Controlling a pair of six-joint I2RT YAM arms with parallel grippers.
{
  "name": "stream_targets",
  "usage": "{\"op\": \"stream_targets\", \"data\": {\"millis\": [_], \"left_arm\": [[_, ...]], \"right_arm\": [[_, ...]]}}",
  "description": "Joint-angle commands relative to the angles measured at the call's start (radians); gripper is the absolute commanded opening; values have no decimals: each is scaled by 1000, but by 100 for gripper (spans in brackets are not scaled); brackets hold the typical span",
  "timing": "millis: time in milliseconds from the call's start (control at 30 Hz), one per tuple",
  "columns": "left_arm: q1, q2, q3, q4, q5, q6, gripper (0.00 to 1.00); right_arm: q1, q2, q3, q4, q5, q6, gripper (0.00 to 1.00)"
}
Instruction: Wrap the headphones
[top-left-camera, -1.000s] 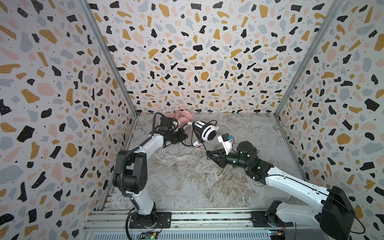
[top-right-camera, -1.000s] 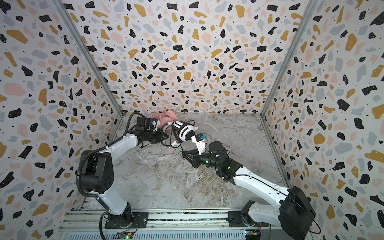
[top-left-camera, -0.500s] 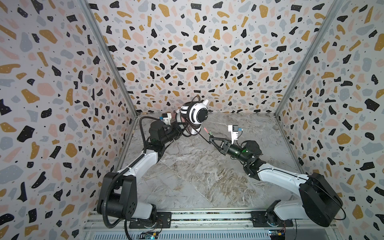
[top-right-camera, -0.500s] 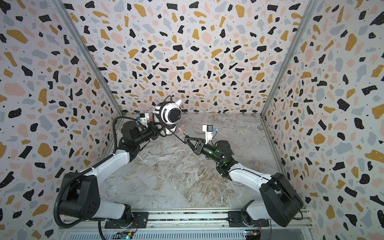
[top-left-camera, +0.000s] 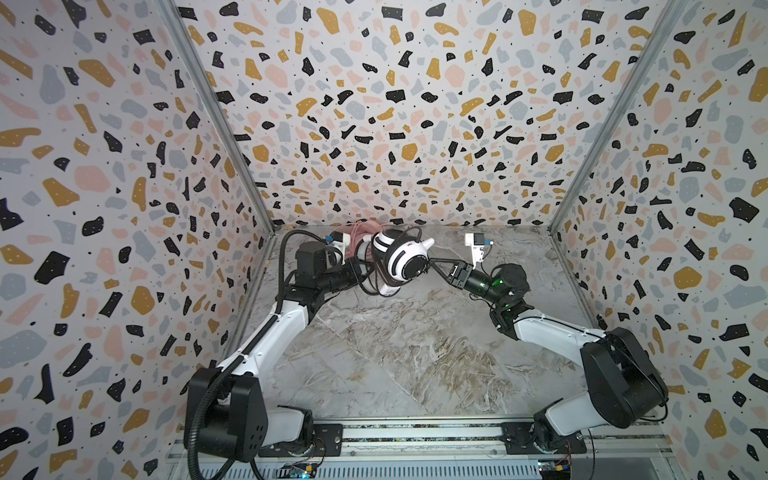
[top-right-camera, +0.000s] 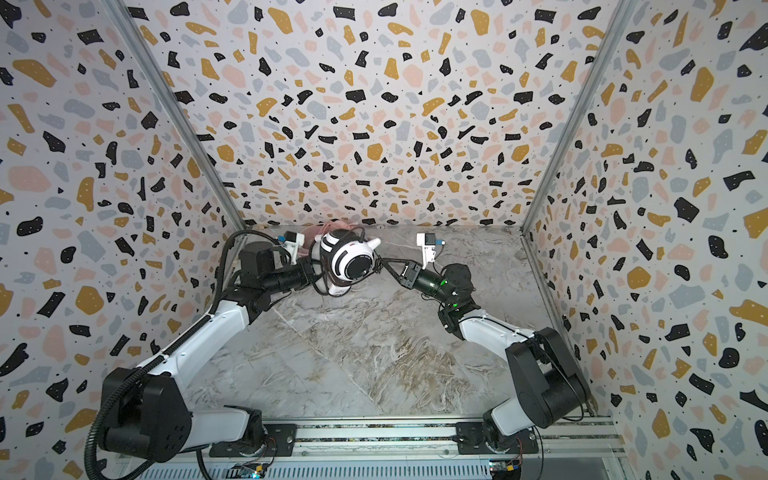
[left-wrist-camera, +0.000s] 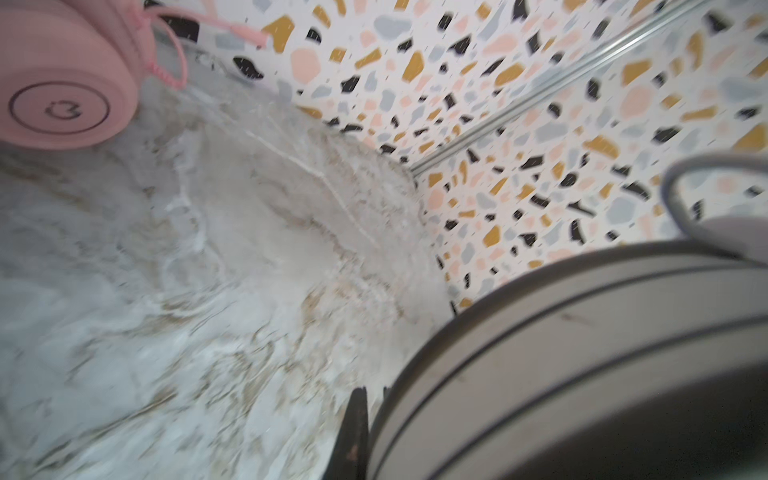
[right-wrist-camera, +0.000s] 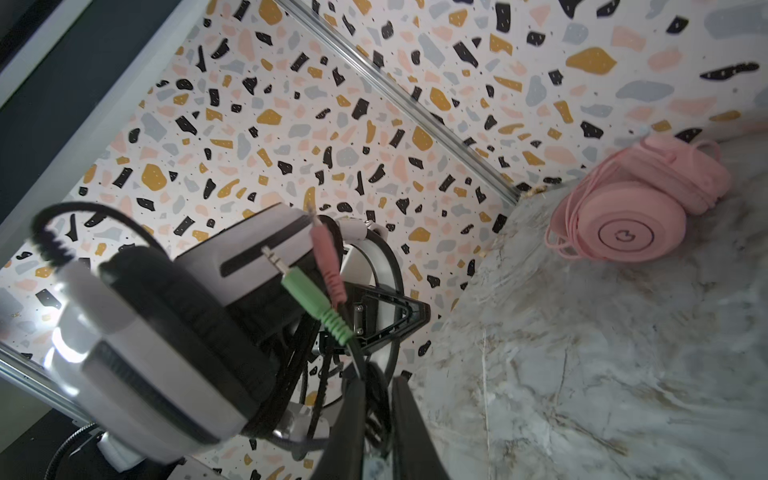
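Note:
The white headphones (top-left-camera: 402, 261) with black stripes hang off the table near the back wall; their ear cup fills the left wrist view (left-wrist-camera: 582, 365). My left gripper (top-left-camera: 368, 266) is shut on their headband (right-wrist-camera: 374, 249). My right gripper (top-left-camera: 430, 261) meets them from the right, closing on the black cord (right-wrist-camera: 374, 399) just below its green plug (right-wrist-camera: 316, 299) and pink plug (right-wrist-camera: 328, 266). Several cord loops hang under the cup. The pink headphones (top-left-camera: 357, 237), cord coiled round them, lie on the table in the back left corner (right-wrist-camera: 619, 228).
The speckled back wall (top-left-camera: 395, 166) stands right behind both headsets, and the left wall (top-left-camera: 124, 208) is close to my left arm. The marble tabletop (top-left-camera: 415, 353) stretches forward to the metal rail (top-left-camera: 415, 432) that carries both arm bases.
My left gripper lifted the white headphones off the table and now holds them higher. My right gripper came up to the cup's right side and is closing on the cord.

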Motion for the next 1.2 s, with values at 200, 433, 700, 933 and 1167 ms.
{"op": "stream_targets", "data": {"millis": [200, 433, 700, 933, 1167], "left_arm": [[-138, 110, 86, -339, -81, 310, 3], [-140, 202, 57, -313, -147, 287, 4], [-136, 310, 95, -347, -178, 297, 4], [-120, 330, 287, -497, -430, 287, 3], [-102, 240, 423, -450, -487, 199, 3]], "right_arm": [[-53, 155, 9, 125, -239, 67, 5], [-65, 251, -83, 380, -309, 193, 5], [-171, 308, -211, 472, -320, 204, 3], [-230, 156, -132, -13, -296, -76, 6], [-205, 103, -107, -242, -244, -244, 20]]}}
